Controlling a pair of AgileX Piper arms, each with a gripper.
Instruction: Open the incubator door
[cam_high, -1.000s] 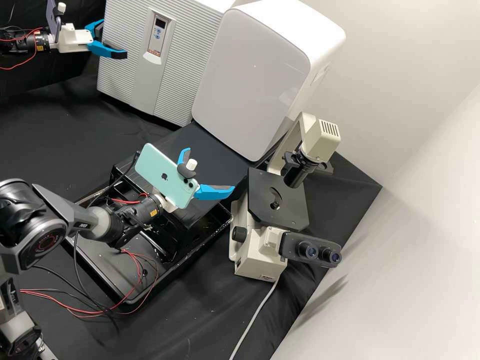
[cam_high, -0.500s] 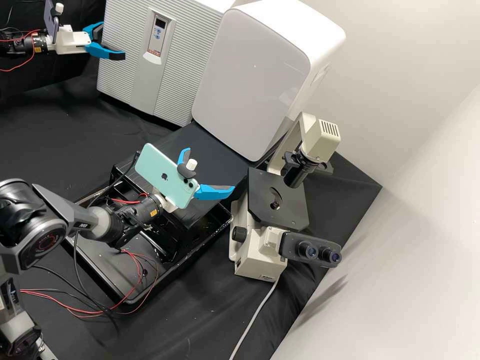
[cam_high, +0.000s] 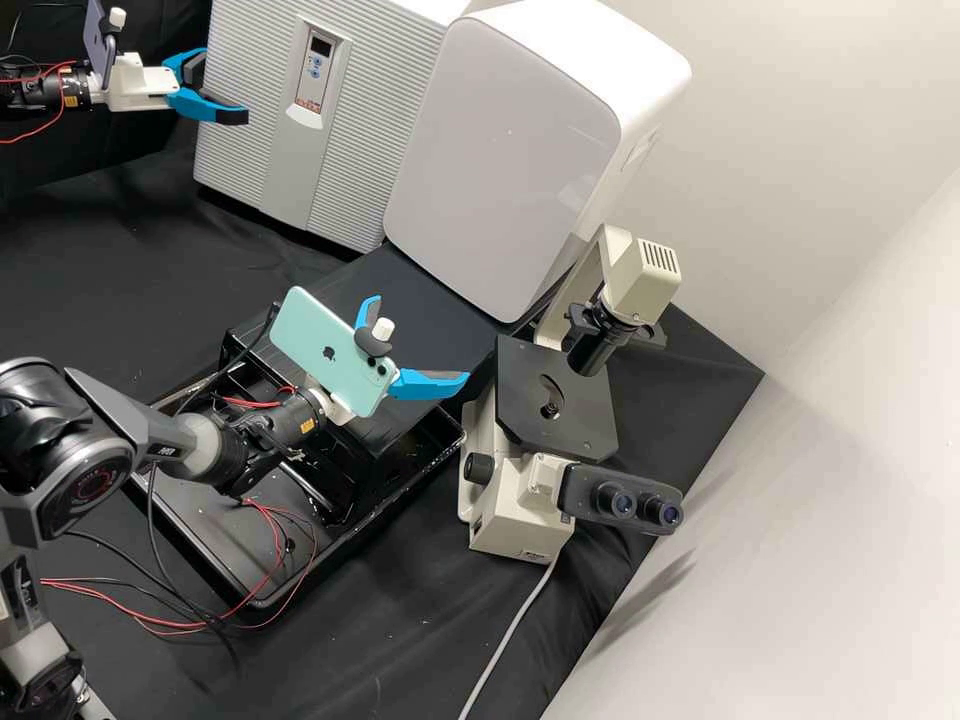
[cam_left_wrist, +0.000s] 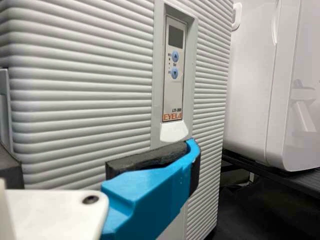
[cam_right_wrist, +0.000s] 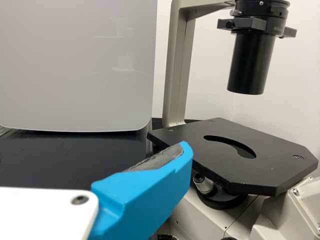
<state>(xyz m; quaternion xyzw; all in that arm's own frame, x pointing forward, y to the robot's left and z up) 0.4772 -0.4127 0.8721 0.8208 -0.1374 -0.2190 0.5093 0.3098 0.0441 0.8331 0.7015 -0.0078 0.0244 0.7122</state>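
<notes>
Incubator (cam_high: 350, 170): in the high view, you will find it at the far side of the bench, ribbed door closed, next to a white cabinet (cam_high: 500, 150). The left gripper (cam_high: 225, 88) is positioned in front of the door, toward the side away from the cabinet. Its jaws are spread apart, with nothing between them. The right gripper (cam_high: 420, 338) is located between a green phone (cam_high: 320, 345) on its own arm and a microscope (cam_high: 535, 495). Its jaws are spread wide and hold nothing.

In the left wrist view, you see the door front with its control panel (cam_left_wrist: 174, 70) and, directly below that, a white tab (cam_left_wrist: 173, 132). One blue finger (cam_left_wrist: 150, 192) appears just below the tab; contact cannot be determined.

In the right wrist view, you see a blue finger (cam_right_wrist: 145, 197) in front of the microscope's black stage (cam_right_wrist: 270, 157), with the cabinet beyond.
</notes>
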